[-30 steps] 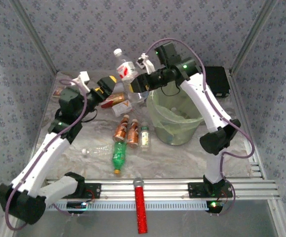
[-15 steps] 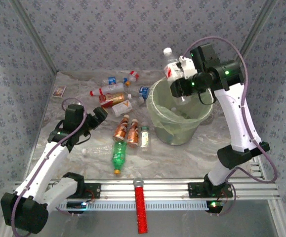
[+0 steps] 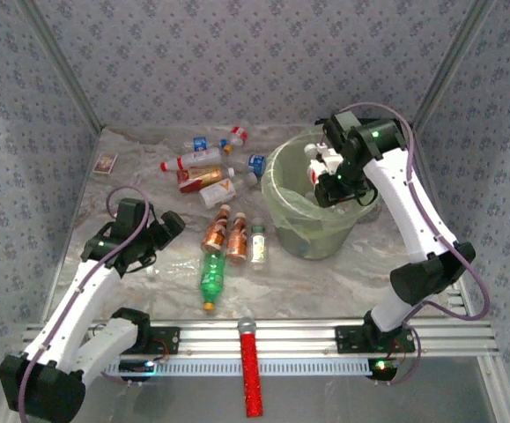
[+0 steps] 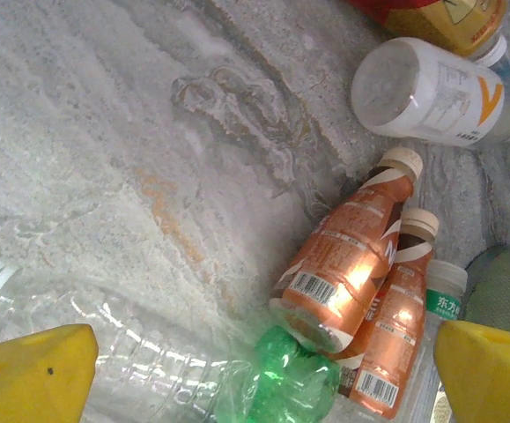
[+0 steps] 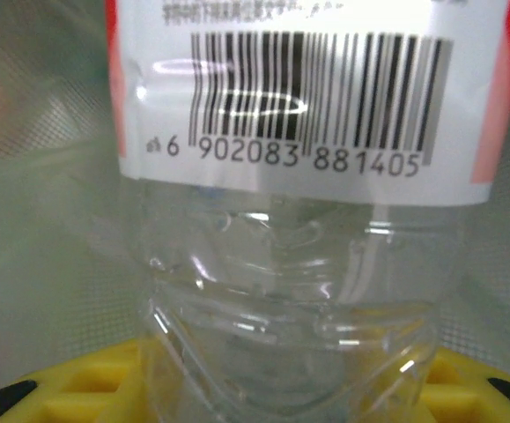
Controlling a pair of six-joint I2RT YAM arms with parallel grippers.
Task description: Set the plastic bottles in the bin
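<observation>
Marbled table [image 3: 343,273]: right jaws grip a labelled bottle [image 5: 290,264] over the bin [image 3: 312,233]; left jaws gape above a clear bottle [image 4: 149,370], lengthwise between them.

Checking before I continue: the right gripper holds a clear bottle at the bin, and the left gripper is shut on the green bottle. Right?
No: the left gripper is open and holds nothing, with the green bottle lying free; the left wrist view shows it.
</observation>
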